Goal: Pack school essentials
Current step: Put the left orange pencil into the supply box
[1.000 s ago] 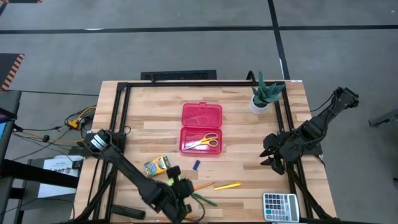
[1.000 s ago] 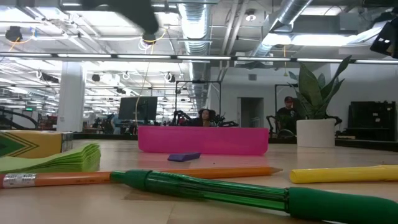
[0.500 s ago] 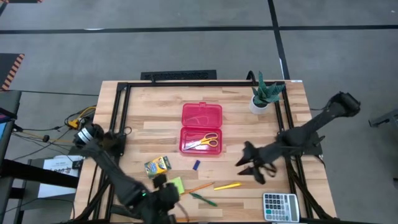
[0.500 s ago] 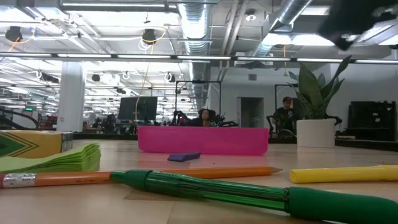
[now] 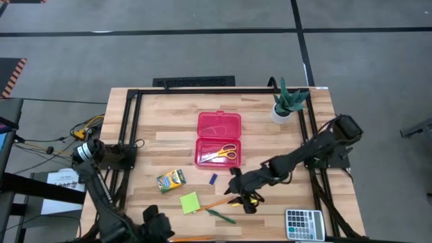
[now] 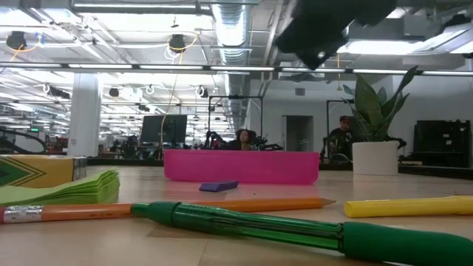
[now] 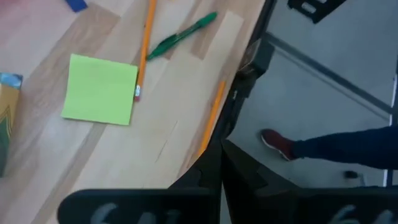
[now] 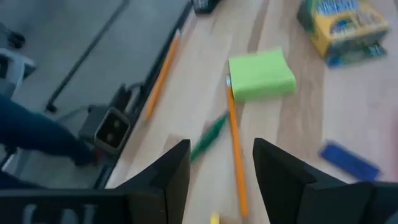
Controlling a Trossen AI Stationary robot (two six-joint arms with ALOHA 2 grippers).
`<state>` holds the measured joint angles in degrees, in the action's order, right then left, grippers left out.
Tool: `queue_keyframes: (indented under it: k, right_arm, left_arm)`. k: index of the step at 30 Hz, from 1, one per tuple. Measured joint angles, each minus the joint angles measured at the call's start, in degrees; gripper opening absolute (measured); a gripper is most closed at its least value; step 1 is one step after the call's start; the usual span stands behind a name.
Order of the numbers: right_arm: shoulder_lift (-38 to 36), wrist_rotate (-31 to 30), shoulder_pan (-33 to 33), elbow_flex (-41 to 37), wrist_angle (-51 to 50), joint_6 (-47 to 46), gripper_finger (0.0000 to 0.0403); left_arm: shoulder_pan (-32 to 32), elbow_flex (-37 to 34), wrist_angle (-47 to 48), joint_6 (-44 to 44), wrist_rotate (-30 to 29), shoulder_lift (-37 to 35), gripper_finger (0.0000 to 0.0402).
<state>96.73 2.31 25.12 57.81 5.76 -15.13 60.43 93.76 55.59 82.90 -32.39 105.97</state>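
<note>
The open pink pencil case lies mid-table with the orange-handled scissors inside. On the wood near the table's near edge lie the crayon box, the lime sticky-note pad, the blue eraser, an orange pencil, the green pen and the yellow pen. A second pencil lies along the near edge. My right gripper hovers open above the pens, clear of the table, a dark blur in the low view. My left gripper is shut at the near edge.
A grey calculator sits at the near right corner and a potted plant at the far right. A black frame runs along the table's sides. A person's shoe shows on the floor beyond the near edge.
My right gripper has swung from the table's right edge toward the left and near side, ending above the pens. My left gripper has drawn back from over the sticky-note pad toward the near left corner, uncovering the pad.
</note>
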Motion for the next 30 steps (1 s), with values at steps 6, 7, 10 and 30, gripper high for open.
queue_keyframes:
  k: [6, 7, 10, 30]
  right_arm:
    - [7.6, -4.7, 0.3, -3.1, 11.4, -0.1, 0.0186]
    - [8.6, -4.8, 0.3, -3.2, 11.4, -0.2, 0.0185]
    - [12.2, -4.4, 0.4, -3.1, 13.0, 0.0, 0.0183]
    - [22.6, -12.9, 1.1, -7.0, 20.0, -2.9, 0.0115]
  left_arm:
    - [1.9, 0.0, 1.5, 2.2, -5.4, 0.0, 0.0]
    - [1.9, 0.0, 1.7, 2.1, -5.4, 0.0, 0.0]
    - [1.4, 0.0, 2.0, 0.8, -5.8, 0.0, 0.0]
    - [-2.8, 0.0, 4.9, -3.2, -5.5, 0.0, 0.0]
